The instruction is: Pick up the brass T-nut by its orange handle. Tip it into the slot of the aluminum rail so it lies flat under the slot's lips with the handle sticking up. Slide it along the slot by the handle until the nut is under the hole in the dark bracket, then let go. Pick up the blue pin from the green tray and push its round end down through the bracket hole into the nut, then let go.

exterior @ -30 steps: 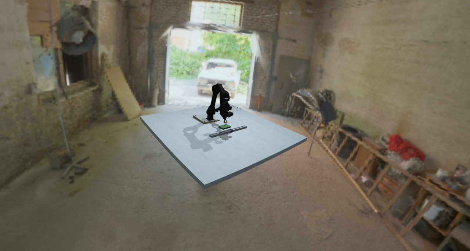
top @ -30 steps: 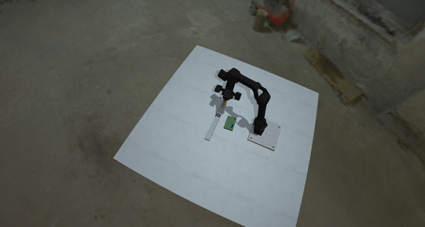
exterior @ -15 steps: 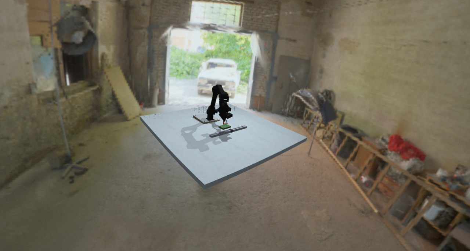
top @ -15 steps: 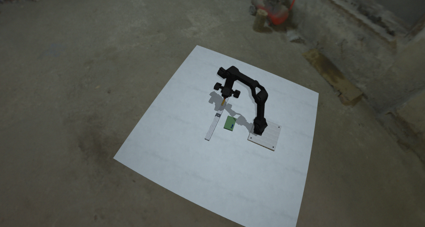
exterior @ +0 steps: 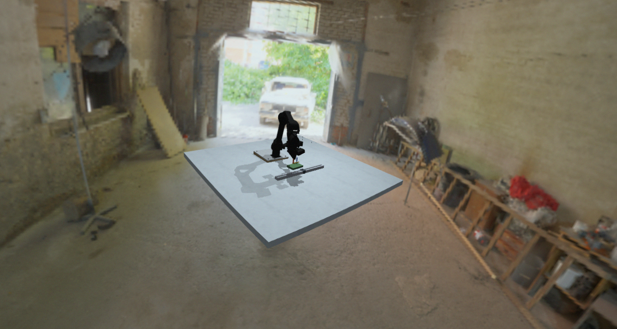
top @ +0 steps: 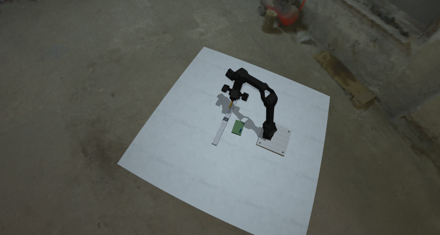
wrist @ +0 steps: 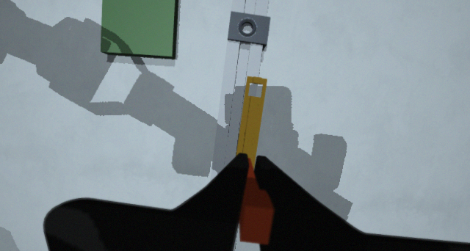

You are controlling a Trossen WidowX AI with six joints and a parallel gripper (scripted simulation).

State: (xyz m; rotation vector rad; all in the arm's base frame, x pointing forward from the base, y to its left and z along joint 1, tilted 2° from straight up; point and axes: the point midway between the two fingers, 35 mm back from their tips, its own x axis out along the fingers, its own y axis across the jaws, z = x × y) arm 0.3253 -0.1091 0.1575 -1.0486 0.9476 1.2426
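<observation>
The end effector point(top: 232, 100) point(exterior: 293, 155) point(wrist: 250, 162) was nearly closed, its fingertips a narrow gap apart, gripping the orange handle point(wrist: 256, 211) of the brass T-nut point(top: 230, 105) point(wrist: 252, 122). In the wrist view the nut appeared over the aluminum rail point(top: 219, 131) point(exterior: 315, 169) point(wrist: 240, 65), short of the dark bracket point(top: 226, 119) point(exterior: 303, 171) point(wrist: 235, 27); whether it touched the rail could not be told. The blue pin point(top: 240, 130) point(exterior: 296, 159) stood in the green tray point(top: 236, 127) point(exterior: 295, 166) point(wrist: 141, 23), beside the rail on the pale surface point(top: 184, 159) point(exterior: 267, 215) point(wrist: 385, 78).
</observation>
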